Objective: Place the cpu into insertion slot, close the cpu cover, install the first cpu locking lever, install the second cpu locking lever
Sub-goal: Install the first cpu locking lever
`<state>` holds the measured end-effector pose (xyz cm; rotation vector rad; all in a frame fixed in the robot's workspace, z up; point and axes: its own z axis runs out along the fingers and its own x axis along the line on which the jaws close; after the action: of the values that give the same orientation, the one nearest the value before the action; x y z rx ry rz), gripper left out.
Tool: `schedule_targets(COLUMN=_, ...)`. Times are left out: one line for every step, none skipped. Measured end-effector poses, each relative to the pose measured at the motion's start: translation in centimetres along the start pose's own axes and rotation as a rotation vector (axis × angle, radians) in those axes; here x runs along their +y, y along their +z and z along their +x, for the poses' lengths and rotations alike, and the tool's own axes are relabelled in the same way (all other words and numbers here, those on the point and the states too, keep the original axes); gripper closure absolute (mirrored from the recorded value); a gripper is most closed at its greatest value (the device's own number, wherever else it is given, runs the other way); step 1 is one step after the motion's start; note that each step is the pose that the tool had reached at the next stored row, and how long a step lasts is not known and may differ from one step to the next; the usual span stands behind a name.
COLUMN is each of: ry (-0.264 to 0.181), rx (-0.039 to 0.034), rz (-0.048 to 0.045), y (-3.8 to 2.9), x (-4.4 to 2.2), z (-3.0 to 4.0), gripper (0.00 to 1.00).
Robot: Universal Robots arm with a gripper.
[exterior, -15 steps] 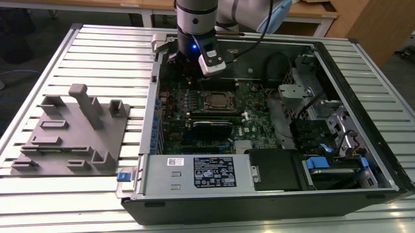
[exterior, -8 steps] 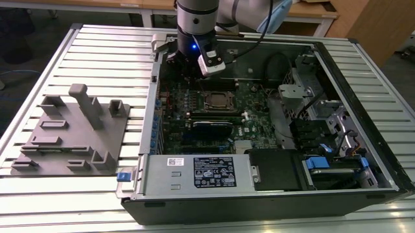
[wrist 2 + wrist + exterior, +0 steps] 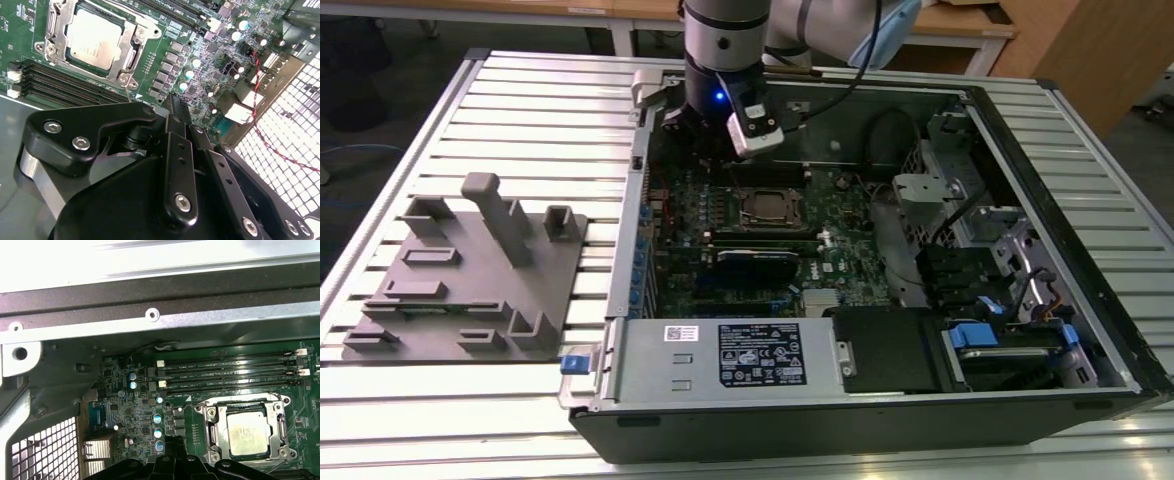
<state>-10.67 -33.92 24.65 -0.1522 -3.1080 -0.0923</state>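
Observation:
The cpu [image 3: 94, 40] lies flat in the insertion slot [image 3: 131, 59] on the green motherboard, silver top up. It is also in the first wrist view as the cpu [image 3: 246, 432] and in the exterior view as the cpu [image 3: 767, 207]. The cpu cover [image 3: 59, 30] lies down around the chip, which shows through its window. My gripper [image 3: 173, 102] hangs above the board beside the socket, toward the case's back wall. Its black fingers [image 3: 176, 145] meet at the tip with nothing between them. The exterior view has the gripper [image 3: 698, 135] low inside the open case.
Memory slots [image 3: 225, 375] run beside the socket. The case's perforated back wall [image 3: 285, 130] and red-black wires [image 3: 260, 75] are close to the gripper. A grey fixture plate [image 3: 467, 270] sits at the exterior view's left; the power supply [image 3: 720, 355] is along the case's near edge.

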Motion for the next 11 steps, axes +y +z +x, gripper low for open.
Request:
schedule_targets(ry=0.0, rx=0.002, rz=0.0002, y=0.0, x=0.0, z=0.0, gripper=0.9)
schedule_targets(ry=0.0, rx=0.0027, rz=0.0004, y=-0.01, x=0.0, z=0.01, gripper=0.9)
schedule_targets(ry=0.0, rx=0.0027, rz=0.0004, y=-0.01, x=0.0, z=0.01, gripper=0.9)
schedule_targets(ry=0.0, rx=0.0028, rz=0.0004, y=-0.01, x=0.0, z=0.01, gripper=0.9)
schedule_targets(ry=0.0, rx=0.0034, rz=0.0005, y=-0.01, x=0.0, z=0.01, gripper=0.9)
schedule_targets(ry=0.0, rx=0.004, rz=0.0005, y=-0.01, x=0.0, z=0.01, gripper=0.9)
schedule_targets(ry=0.0, rx=0.0039, rz=0.0005, y=0.0, x=0.0, z=0.01, gripper=0.9)
schedule_targets(ry=0.0, rx=0.004, rz=0.0005, y=0.0, x=0.0, z=0.01, gripper=0.9)
schedule_targets(ry=0.0, rx=0.0041, rz=0.0005, y=0.0, x=0.0, z=0.01, gripper=0.9)
schedule_targets(ry=0.0, rx=0.0045, rz=0.0005, y=-0.01, x=0.0, z=0.01, gripper=0.9)
schedule_targets(ry=0.001, rx=0.006, rz=0.0007, y=-0.01, x=0.0, z=0.01, gripper=0.9)
